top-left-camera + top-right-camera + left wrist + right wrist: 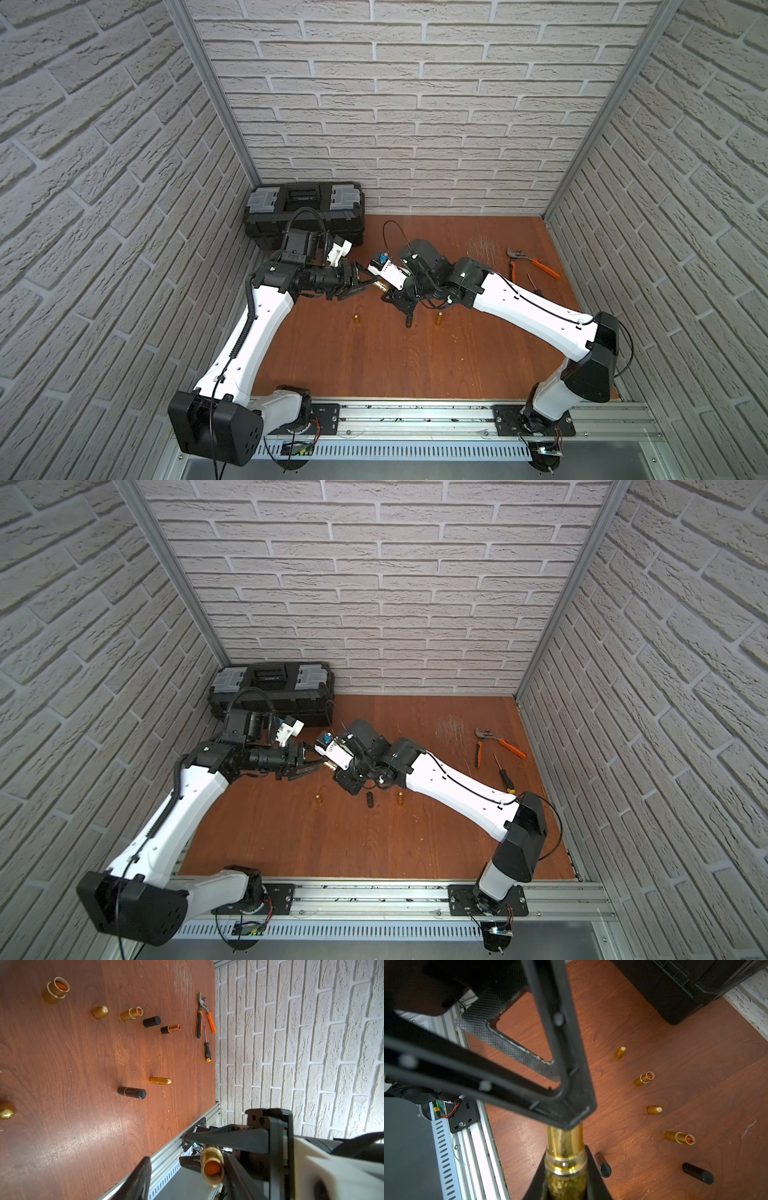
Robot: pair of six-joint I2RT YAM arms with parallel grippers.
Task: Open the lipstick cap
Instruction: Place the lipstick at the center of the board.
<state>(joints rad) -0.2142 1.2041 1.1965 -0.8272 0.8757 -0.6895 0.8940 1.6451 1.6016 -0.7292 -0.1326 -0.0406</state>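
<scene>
Your right gripper (565, 1160) is clamped on the base of the gold lipstick tube (212, 1164), carrying it above the wooden table (83, 1095). The tube's open mouth, with the orange stick showing, points toward your left gripper (365, 277). That gripper's jaws stand parted just beyond the mouth. I see no cap between them, so this tube looks opened. Bring the left gripper in over the tube's mouth end and close it on the tube, taking care that no finger rakes the orange tip. Grip firmly below the collar with the right.
</scene>
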